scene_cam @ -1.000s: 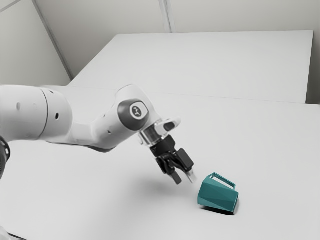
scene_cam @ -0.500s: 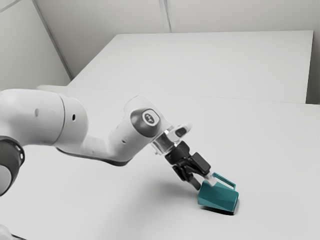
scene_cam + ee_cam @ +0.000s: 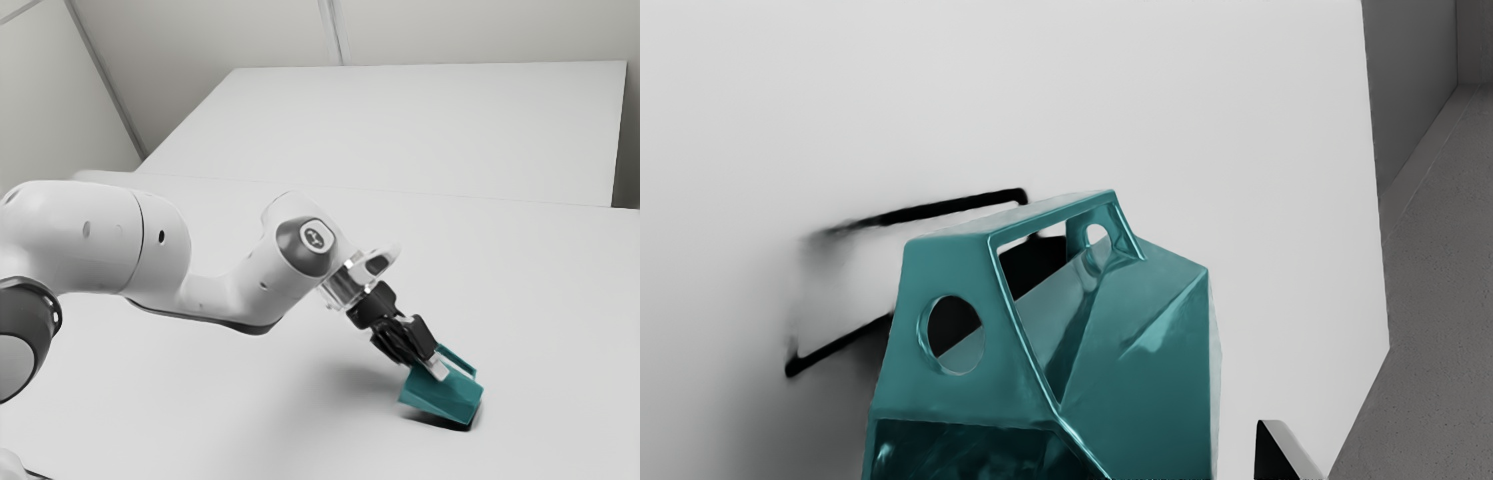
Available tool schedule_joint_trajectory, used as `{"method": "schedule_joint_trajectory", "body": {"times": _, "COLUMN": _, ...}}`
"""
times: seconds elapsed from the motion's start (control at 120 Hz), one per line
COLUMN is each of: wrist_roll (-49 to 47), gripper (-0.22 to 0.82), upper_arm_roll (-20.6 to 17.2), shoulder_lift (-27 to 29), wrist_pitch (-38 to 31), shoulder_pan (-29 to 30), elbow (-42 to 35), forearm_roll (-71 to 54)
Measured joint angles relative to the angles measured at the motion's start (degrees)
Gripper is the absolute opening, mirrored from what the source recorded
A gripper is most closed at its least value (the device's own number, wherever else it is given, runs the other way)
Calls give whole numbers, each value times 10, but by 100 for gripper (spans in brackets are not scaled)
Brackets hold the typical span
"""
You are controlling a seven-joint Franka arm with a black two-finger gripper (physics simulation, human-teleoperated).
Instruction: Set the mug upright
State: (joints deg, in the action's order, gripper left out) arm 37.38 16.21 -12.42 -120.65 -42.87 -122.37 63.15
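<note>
See the mug (image 3: pixel 445 400) lying on its side on the white table (image 3: pixel 560 300), handle uppermost, with pale walls (image 3: pixel 200 60) beyond (and speckled grey floor (image 3: pixel 1440 300) past the edge). Have the gripper (image 3: pixel 422 367) closed on the mug, with its wall clasped.

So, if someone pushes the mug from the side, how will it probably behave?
The mug is probably stiff, since its walls look solid and its edges are sharp. Its flat faces should make it slide or tip over rather than roll freely. The bright reflections suggest a smooth surface, so it may be slippery.
</note>
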Motion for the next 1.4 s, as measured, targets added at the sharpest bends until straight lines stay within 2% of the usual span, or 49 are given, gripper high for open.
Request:
{"method": "schedule_joint_trajectory", "body": {"times": 0.092, "wrist_roll": 3, "gripper": -4, "upper_arm_roll": -1, "shoulder_lift": 0, "wrist_pitch": -2, "shoulder_pan": -3, "elbow": 5, "forearm_roll": -1}}
{"method": "schedule_joint_trajectory", "body": {"times": 0.2, "wrist_roll": 5, "gripper": -10, "upper_arm_roll": -1, "shoulder_lift": 0, "wrist_pitch": -3, "shoulder_pan": -6, "elbow": 9, "forearm_roll": -1}}
{"method": "schedule_joint_trajectory", "body": {"times": 0.575, "wrist_roll": -1, "gripper": -16, "upper_arm_roll": -3, "shoulder_lift": 33, "wrist_pitch": -25, "shoulder_pan": -19, "elbow": 13, "forearm_roll": -37}}
{"method": "schedule_joint_trajectory", "body": {"times": 0.833, "wrist_roll": -22, "gripper": -17, "upper_arm_roll": 5, "shoulder_lift": 77, "wrist_pitch": -37, "shoulder_pan": 12, "elbow": 11, "forearm_roll": -173}}
{"method": "schedule_joint_trajectory", "body": {"times": 1.4, "wrist_roll": -97, "gripper": -17, "upper_arm_roll": 11, "shoulder_lift": 92, "wrist_pitch": -40, "shoulder_pan": 114, "elbow": 20, "forearm_roll": -545}}
